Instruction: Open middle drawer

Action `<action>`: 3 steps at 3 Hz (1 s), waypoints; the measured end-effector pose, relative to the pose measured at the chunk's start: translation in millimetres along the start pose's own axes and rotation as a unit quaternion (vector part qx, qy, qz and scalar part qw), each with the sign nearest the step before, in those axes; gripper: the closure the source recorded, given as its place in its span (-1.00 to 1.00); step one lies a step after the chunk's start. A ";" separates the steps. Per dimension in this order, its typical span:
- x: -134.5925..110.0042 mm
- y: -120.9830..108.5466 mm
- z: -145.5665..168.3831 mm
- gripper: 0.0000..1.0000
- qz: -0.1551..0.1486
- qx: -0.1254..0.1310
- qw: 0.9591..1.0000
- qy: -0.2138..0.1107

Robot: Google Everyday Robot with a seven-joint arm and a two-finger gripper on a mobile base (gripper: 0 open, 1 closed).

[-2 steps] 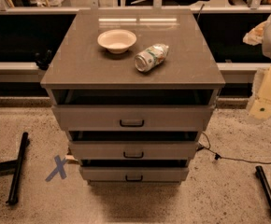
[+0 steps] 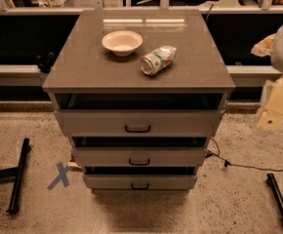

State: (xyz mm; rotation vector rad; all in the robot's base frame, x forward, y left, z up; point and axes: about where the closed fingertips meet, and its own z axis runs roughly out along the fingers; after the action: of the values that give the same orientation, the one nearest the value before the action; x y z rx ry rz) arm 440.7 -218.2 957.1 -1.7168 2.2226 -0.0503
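Observation:
The cabinet (image 2: 83, 77) stands in the middle of the view with three drawers. The middle drawer (image 2: 107, 157) is the second one, grey-brown with a small black bar handle (image 2: 139, 162); its front sits closed, a dark gap above it. The top drawer (image 2: 97, 123) is above it and the bottom drawer (image 2: 107, 182) below. My gripper (image 2: 273, 113) is at the right edge, cream-coloured, hanging beside the cabinet at about top-drawer height, well right of the handles and touching nothing.
A white bowl (image 2: 122, 42) and a can lying on its side (image 2: 157, 60) rest on the cabinet top. A blue X mark (image 2: 59, 175) is on the floor at left. Black stand legs (image 2: 17, 177) lie left and right (image 2: 281, 201). A cable (image 2: 239, 165) runs right.

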 end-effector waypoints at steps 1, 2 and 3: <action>11.5 8.3 41.6 -1.00 -0.005 -0.022 0.999 -0.029; 21.3 22.6 94.9 -1.00 -0.019 -0.050 0.997 -0.059; 25.7 43.1 153.5 -1.00 -0.024 -0.091 0.991 -0.091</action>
State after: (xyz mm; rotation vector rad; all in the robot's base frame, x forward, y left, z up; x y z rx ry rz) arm 437.8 -204.3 796.2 -1.7900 2.1070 0.2939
